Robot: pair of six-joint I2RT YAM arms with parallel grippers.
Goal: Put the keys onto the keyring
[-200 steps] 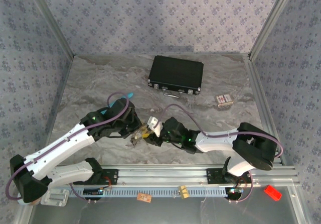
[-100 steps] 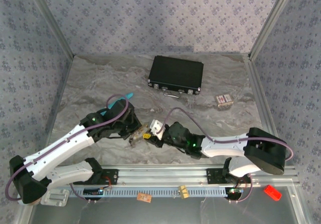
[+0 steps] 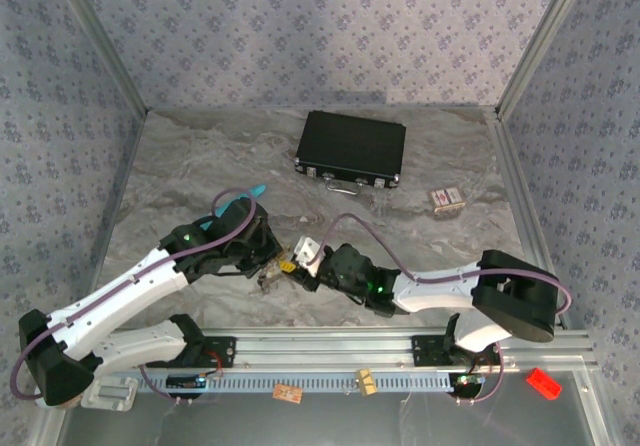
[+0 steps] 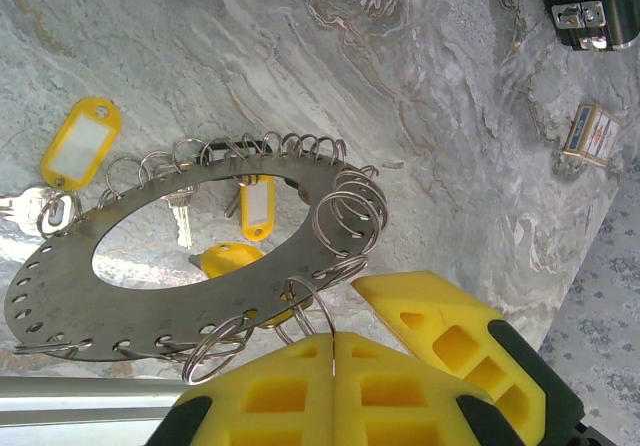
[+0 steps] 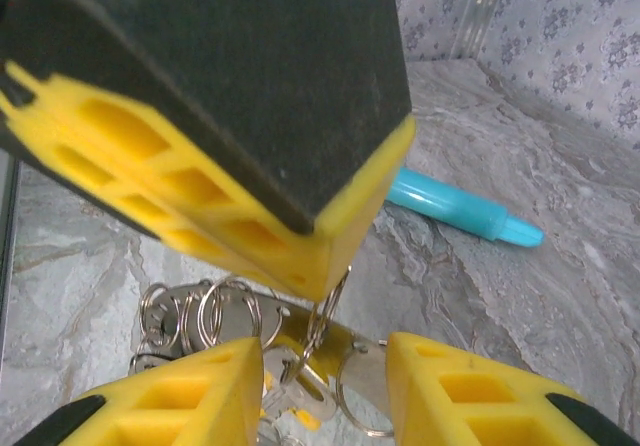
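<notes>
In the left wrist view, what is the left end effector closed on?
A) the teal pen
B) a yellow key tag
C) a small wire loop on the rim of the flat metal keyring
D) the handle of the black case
C: the left end effector is shut, and its yellow tips pinch a small wire loop threaded through the rim of the keyring.

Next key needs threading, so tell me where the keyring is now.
The keyring is over the near middle of the table, left of the right gripper and just ahead of the left gripper, which is shut on one of its wire loops.
</notes>
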